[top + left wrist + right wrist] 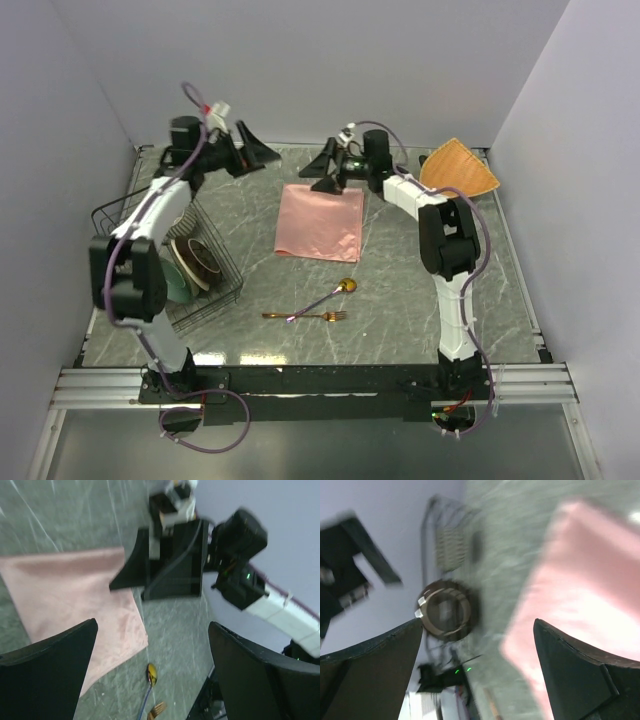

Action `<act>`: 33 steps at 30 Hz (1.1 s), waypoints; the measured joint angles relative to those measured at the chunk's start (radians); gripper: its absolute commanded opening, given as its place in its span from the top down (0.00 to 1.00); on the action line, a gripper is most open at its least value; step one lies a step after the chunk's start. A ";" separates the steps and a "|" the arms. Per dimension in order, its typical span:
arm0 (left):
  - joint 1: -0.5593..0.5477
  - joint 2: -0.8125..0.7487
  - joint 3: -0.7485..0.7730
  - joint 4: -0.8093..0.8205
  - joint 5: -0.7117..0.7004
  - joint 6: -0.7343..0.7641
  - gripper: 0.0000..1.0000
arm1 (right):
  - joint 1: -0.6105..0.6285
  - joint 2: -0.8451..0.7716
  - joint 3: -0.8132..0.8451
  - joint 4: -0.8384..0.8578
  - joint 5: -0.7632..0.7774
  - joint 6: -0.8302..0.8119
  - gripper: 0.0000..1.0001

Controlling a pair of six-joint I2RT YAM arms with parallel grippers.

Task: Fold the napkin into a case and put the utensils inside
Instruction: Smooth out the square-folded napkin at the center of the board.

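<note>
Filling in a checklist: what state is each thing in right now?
Napkin: flat, unfolded, on the table.
Spoon: loose on the table, outside the napkin.
Fork: loose by the spoon, outside the napkin.
Left tool: open, empty.
Right tool: open, empty.
Rack: holding dishes.

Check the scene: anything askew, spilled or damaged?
Nothing spilled or damaged. The napkin lies flat and unfolded, turned slightly askew. The spoon sits at an angle, and its handle end appears to cross the fork.
</note>
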 measured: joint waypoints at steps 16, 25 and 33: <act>0.178 -0.225 -0.101 -0.090 -0.013 0.050 0.01 | 0.266 0.111 0.013 -0.025 0.077 0.096 0.00; 0.226 -0.256 -0.156 -0.111 -0.003 0.048 0.01 | 0.280 0.138 0.014 -0.093 0.124 0.016 0.00; 0.238 -0.310 -0.184 -0.106 0.023 0.053 0.01 | 0.295 0.089 -0.054 0.009 0.072 0.098 0.00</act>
